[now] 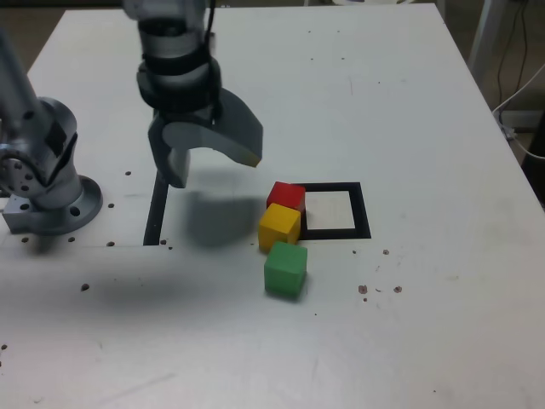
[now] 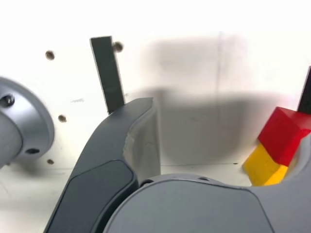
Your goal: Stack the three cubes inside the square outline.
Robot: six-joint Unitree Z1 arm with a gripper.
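Three cubes lie in a short row on the white table. The red cube (image 1: 286, 196) touches the left side of the square outline (image 1: 359, 211) of black tape. The yellow cube (image 1: 280, 226) sits against the red one, and the green cube (image 1: 285, 269) lies just in front of it. My gripper (image 1: 213, 170) hangs open and empty above the table, to the exterior view's left of the cubes. In the wrist view, the red cube (image 2: 284, 133) and yellow cube (image 2: 265, 167) show at the edge beyond one grey finger (image 2: 131, 141); the green cube is out of that view.
A straight black tape strip (image 1: 156, 209) lies under the gripper, also seen as the strip (image 2: 109, 73) in the wrist view. The arm's metal base (image 1: 51, 192) stands at the exterior view's left. Small holes and specks dot the table (image 1: 426, 324).
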